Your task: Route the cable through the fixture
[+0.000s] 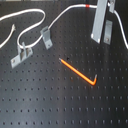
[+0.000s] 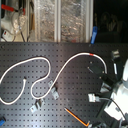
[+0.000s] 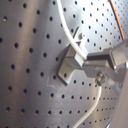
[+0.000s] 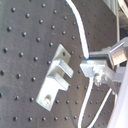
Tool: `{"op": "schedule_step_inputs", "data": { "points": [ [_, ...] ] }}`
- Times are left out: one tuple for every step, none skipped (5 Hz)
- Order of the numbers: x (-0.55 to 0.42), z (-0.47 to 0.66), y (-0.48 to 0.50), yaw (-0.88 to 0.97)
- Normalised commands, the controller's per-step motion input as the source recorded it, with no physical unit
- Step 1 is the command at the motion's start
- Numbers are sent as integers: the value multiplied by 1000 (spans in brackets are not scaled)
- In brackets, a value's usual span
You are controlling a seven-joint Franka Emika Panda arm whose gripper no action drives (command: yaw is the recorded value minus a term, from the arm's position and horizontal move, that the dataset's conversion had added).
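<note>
The white cable (image 1: 31, 26) loops across the black pegboard from the first exterior view's left, with its red band (image 1: 87, 6) near the top right. It also shows in the second exterior view (image 2: 45, 61). Two grey fixtures (image 1: 46, 36) (image 1: 20, 55) stand by the cable's loop. My gripper (image 1: 101, 36) is at the first exterior view's upper right, past the red band. In both wrist views the cable (image 3: 70, 32) (image 4: 80, 35) runs into the fingers (image 3: 100, 60) beside another grey fixture (image 3: 69, 66) (image 4: 57, 75). The jaws look shut on the cable.
A stiff orange L-bent rod (image 1: 77, 71) lies near the board's middle in the first exterior view and shows in the second exterior view (image 2: 76, 116). Clear bins (image 2: 60, 20) stand behind the board. The white robot arm (image 2: 120, 92) fills the second exterior view's right.
</note>
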Motion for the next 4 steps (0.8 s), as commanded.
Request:
{"op": "schedule_step_inputs", "data": {
  "points": [
    [-296, 59, 74, -571],
    [-205, 100, 117, -648],
    [0, 14, 0, 0],
    [-199, 176, 119, 66]
  ]
}}
